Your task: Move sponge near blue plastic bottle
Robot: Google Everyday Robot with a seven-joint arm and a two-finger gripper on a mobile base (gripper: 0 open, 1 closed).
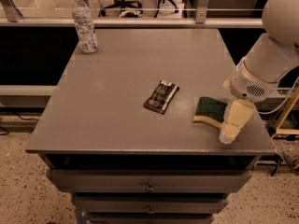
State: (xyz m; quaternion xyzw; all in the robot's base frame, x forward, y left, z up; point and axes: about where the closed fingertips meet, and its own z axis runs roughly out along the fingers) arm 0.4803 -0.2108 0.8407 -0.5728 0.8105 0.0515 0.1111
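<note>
The sponge (210,109), dark green on top with a pale yellow layer, lies flat near the table's right front edge. The blue plastic bottle (84,24), clear with a white cap and pale label, stands upright at the table's far left corner, far from the sponge. My gripper (232,124) hangs from the white arm at the right, low over the table, right beside the sponge's right end. It holds nothing that I can see.
A flat black packet (161,96) with silvery markings lies mid-table, left of the sponge. The grey table (121,78) has drawers below its front edge. A rail and office chairs stand behind it.
</note>
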